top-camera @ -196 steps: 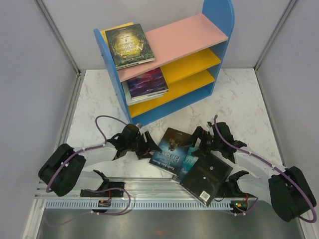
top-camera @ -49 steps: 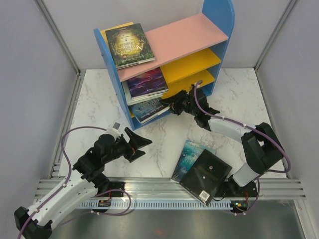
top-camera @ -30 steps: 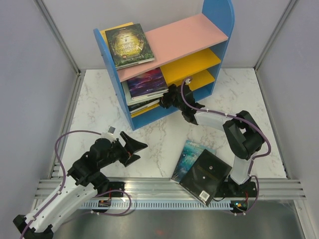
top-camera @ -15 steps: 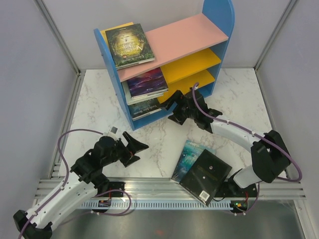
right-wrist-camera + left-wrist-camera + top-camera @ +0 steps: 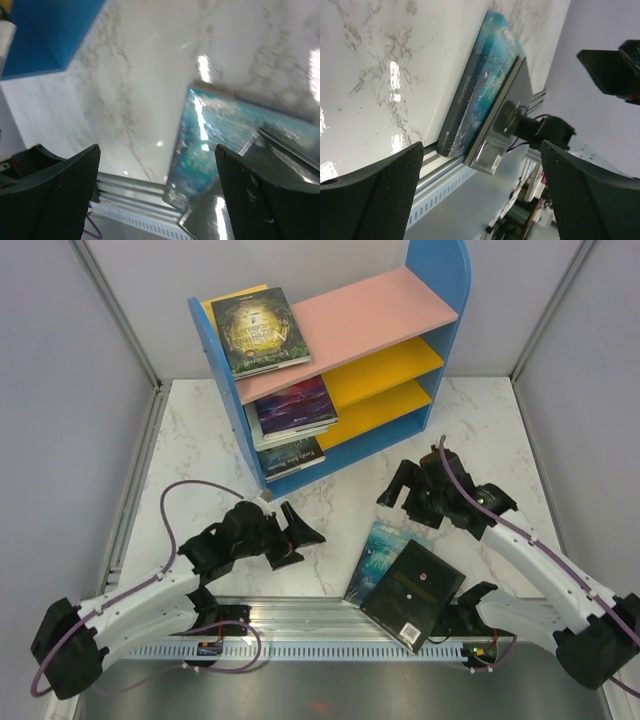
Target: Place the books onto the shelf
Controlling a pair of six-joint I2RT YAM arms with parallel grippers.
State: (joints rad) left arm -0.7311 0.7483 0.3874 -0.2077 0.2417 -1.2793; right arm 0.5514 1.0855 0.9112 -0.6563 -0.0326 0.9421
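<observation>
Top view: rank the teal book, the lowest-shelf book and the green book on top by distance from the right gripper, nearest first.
1. Teal book, on the table, just base-side of the right gripper.
2. Dark blue book, lowest board of the shelf, left end.
3. Green book, shelf top, left end.

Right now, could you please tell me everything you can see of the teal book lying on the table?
The teal book is a thick, glossy book with a blue-green pictured cover. It lies flat, cover up, on the white marbled table, turned at a slant, with its near end reaching the metal rail. A black book lies across its near right part and hides it. Nothing else touches it.
</observation>
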